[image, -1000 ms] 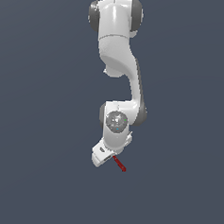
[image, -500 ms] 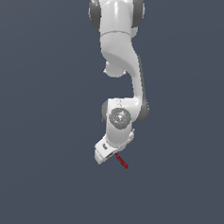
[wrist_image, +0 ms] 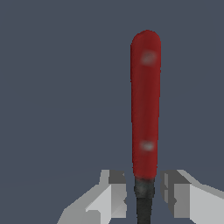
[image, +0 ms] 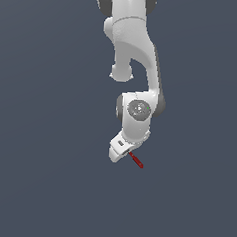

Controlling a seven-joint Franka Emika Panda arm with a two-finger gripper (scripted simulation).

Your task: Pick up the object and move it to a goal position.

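The object is a tiny stick with a red handle, poking out from under the white hand toward the exterior view's lower right. My gripper is shut on it. In the wrist view the red handle runs straight away from the gripper. The object's thin black shaft sits between the two grey fingers, and its black head is cut off at the frame edge. In the exterior view the fingers themselves are hidden beneath the hand.
The white arm reaches down from the exterior view's top edge. Around it is only a plain dark grey-blue surface.
The hand and the red-handled object have moved together, upward and a little to the exterior view's right. The grip on the object has not changed.
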